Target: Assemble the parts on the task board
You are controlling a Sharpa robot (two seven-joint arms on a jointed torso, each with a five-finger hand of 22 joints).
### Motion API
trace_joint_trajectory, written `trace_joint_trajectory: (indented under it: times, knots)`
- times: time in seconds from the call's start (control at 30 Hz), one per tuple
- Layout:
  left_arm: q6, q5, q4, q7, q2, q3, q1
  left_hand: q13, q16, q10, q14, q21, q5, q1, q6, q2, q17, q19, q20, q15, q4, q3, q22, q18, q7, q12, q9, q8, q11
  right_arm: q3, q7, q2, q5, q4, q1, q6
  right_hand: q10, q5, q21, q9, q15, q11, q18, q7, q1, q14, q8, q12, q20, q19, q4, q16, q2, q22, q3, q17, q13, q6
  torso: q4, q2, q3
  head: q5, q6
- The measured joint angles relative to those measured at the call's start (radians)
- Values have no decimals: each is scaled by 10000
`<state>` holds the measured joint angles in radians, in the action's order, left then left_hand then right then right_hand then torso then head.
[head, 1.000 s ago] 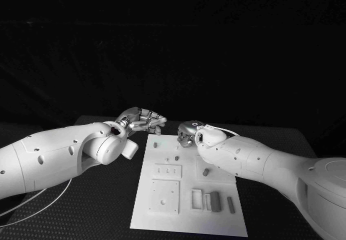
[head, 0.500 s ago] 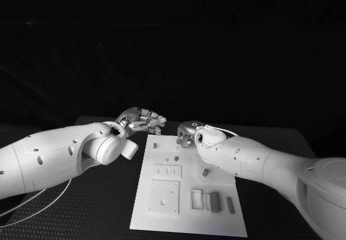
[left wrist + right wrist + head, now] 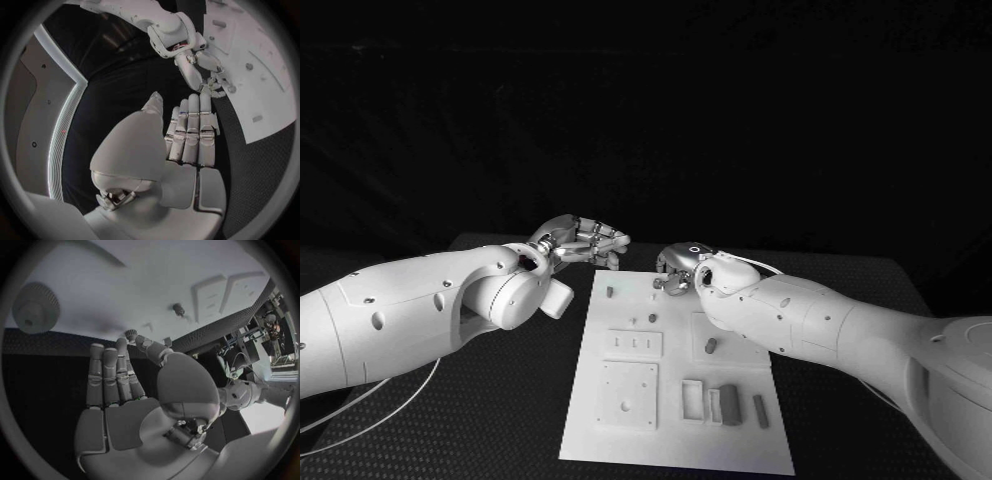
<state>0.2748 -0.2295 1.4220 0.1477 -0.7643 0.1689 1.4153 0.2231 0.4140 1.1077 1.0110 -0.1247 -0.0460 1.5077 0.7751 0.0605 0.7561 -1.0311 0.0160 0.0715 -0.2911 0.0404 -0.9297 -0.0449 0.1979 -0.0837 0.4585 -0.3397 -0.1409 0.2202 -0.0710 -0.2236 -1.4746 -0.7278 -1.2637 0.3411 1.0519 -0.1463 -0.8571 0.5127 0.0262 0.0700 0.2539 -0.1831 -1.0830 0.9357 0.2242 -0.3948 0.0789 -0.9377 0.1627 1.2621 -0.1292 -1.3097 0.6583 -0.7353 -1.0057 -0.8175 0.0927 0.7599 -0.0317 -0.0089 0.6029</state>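
Head view. The board (image 3: 678, 385) lies lengthwise in the middle of the table (image 3: 502, 410), white on black. Both arms reach to its far end. The left hand (image 3: 583, 241) hovers over the far left corner with fingers curled forward; whether it holds anything cannot be told from here. The right hand (image 3: 676, 270) sits over the far edge, its back and thumb in plain view beyond the wrist; grip unreadable. Parts on the board: a peg (image 3: 652, 318) near the middle, a second peg (image 3: 711, 345) to its right, and upright blocks (image 3: 730, 405) side by side in the near right area. A square raised plate (image 3: 629, 393) occupies the near left.

Left wrist view. The left hand (image 3: 190, 132) shows its fingers straight, pressed side by side, nothing between them and the thumb. Beyond the fingertips the right hand (image 3: 203, 70) hangs at the board's (image 3: 262, 75) edge, fingers bunched; a small part may be at their tips, but I cannot tell.

Right wrist view. The right hand (image 3: 134, 385) has its fingers extended and close together, thumb alongside. A small ribbed part (image 3: 130, 334) sits at the fingertips, against the board (image 3: 125, 285); whether it is pinched or merely touched cannot be told. A peg (image 3: 179, 308) stands on the board beyond, and a round knurled disc (image 3: 34, 307) lies near its corner.
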Motion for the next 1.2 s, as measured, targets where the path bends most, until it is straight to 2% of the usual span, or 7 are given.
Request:
trace_joint_trajectory:
  times: [0.07,0.23,0.43,0.67,0.87,1.07,1.2]
  knots:
    - [0,0,-46,5,-45,0,12,2,0,0,0,0,0,0,0,0,0,0,0,0,0,0,0,2,0,0,0,0,0,-9,56,-207,182,-272,-79,135,-221,0,176,-26,-83,81,-15,-61,-60,-183,-1,155,47,210,-47,-106,-94,1,17,183,216,168,-11,-6,3,13,-31]
    - [34,0,-144,15,-180,0,52,10,0,0,0,0,0,0,0,0,10,0,0,0,0,0,1,8,0,0,11,0,0,-338,374,-769,920,-1192,-466,425,-432,0,409,-38,-257,258,-65,-110,-123,-368,-1,554,202,454,-56,-292,-157,1,27,567,922,288,-65,-23,20,33,-160]
    - [49,0,-516,22,-20,39,46,69,-40,149,0,46,0,0,0,0,28,0,0,0,0,0,-11,24,0,0,28,0,31,-403,1051,-1614,1860,-2103,-703,244,-662,0,719,-52,-425,374,-65,-147,-322,-707,88,1132,390,859,340,-551,41,13,30,1121,2216,396,-246,-131,91,121,-271]
    - [47,0,-899,52,2,45,36,78,-40,163,0,45,0,0,0,0,38,0,0,0,0,0,-20,-37,0,0,38,0,16,-503,1467,-2816,2555,-3000,-753,-200,-910,0,721,-81,-497,518,-65,298,-357,-630,141,1136,370,724,834,-323,-57,10,-306,1364,2834,453,-473,-303,203,192,-360]
    - [31,0,-1049,82,-4,56,-11,84,-77,162,0,45,0,0,0,0,38,0,-1,0,0,0,-20,-75,0,0,37,0,16,-494,1503,-3287,2573,-2837,-749,-415,-1798,0,189,-113,-394,525,-125,-81,-397,-423,140,-1604,198,330,1087,668,-347,-3,-1119,1329,827,975,-695,-438,321,258,-351]
    - [9,0,-1063,95,-23,60,-64,83,-77,163,0,45,0,0,0,0,37,0,-1,0,0,0,-19,-75,0,0,37,0,16,-485,1390,-3238,2207,-2330,-587,-588,-2443,0,-1190,30,-297,406,-124,-67,-452,-288,284,-6506,-220,-260,826,2954,-565,4,-1215,216,-2077,992,-858,-523,430,312,-330]
    - [-15,0,-1061,99,-10,67,-94,83,-77,162,0,45,0,0,0,0,47,0,-1,0,0,0,-19,-73,0,0,36,0,16,-462,1322,-2909,1992,-1648,-419,-711,-2386,0,-1555,91,-217,350,-181,-70,-443,-136,347,-7286,-363,-404,798,3293,-556,3,-1187,128,-2118,881,-924,-550,486,295,-320]
